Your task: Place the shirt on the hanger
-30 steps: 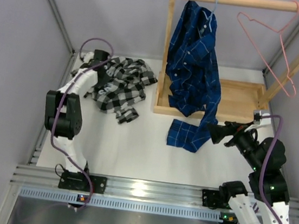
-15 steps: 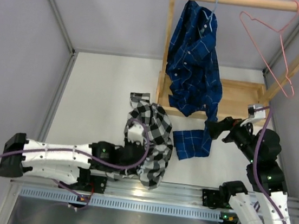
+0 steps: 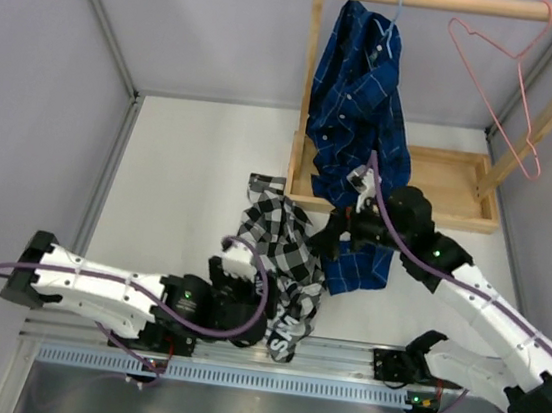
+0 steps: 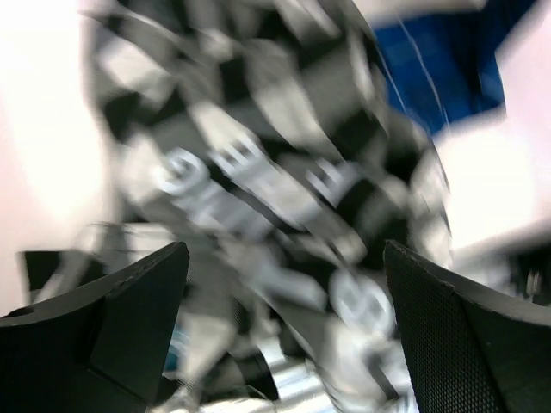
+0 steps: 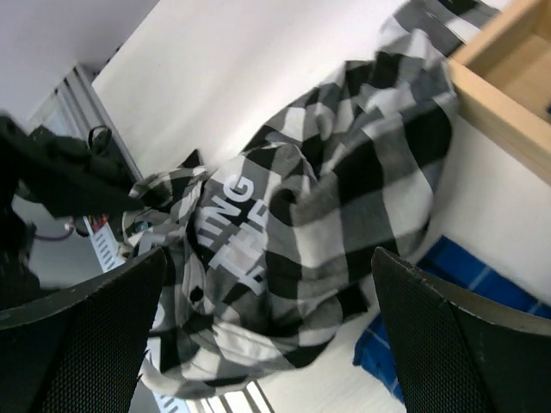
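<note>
- Checked black-and-white flannel, the shirt (image 3: pixel 285 253), lies bunched low at centre of the top view, just left of the blue shirt's (image 3: pixel 359 106) hanging hem.
- My left gripper (image 3: pixel 235 294) hovers over that bunch. Its wrist view is blurred, the fingers (image 4: pixel 129 318) stand wide apart with cloth ahead, and I see no pinch.
- My right gripper (image 3: pixel 330 241) hovers at the blue hem, jaws wide, holding nothing.
- Pink wire, the hanger (image 3: pixel 519 80), hangs on the wooden rail (image 3: pixel 452 1) at upper right, well apart from the shirt.
</note>
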Tool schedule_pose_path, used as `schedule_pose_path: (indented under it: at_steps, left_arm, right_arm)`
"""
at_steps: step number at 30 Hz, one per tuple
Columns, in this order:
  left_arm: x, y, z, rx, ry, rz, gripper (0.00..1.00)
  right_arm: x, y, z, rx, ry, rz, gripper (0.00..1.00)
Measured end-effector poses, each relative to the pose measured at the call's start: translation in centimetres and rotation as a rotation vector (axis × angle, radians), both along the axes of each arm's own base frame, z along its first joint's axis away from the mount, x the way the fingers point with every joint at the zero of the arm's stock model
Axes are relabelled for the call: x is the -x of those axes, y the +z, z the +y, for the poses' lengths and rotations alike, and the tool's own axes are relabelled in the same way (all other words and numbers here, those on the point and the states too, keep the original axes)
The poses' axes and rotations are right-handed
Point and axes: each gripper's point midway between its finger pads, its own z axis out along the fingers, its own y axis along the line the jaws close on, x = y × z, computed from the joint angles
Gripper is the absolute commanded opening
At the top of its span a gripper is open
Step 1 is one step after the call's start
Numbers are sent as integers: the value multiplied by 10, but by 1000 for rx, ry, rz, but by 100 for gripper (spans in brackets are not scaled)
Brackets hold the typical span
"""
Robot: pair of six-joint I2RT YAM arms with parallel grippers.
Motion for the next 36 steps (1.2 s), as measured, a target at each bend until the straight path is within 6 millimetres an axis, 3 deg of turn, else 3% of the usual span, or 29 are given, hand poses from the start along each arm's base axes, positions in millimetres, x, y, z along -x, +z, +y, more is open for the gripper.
schedule_pose_path:
  at_steps: [4,9,13,16,19,23,30,32,33,36]
  left_arm:
    - [-45,27,55,98,300,-29,98]
    - [-80,35,121,134,581,-56,98]
    - [-97,38,176,149,810,-74,98]
    - [-101,44,201,160,904,-96,98]
    - [-104,58,216,171,954,-118,98]
    - [-109,77,219,190,963,-148,98]
    - [-108,83,222,218,953,-170,98]
    - [-106,79,225,228,947,-171,98]
    - [-104,77,227,236,945,-172,98]
    - [-101,76,231,246,937,-174,98]
  right_arm:
    - [-3,18,33,27,75,-76,99]
    - [-18,22,56,48,99,-113,92]
    - [7,4,96,115,245,-125,83]
    - [36,-13,134,159,365,-133,72]
    - [57,-42,156,201,434,-97,69]
    - [63,-84,167,278,460,-16,67]
    - [92,-130,180,372,535,57,58]
    - [97,-138,181,388,547,68,39]
    - [97,-143,180,396,546,77,23]
    - [97,-152,179,415,540,92,3]
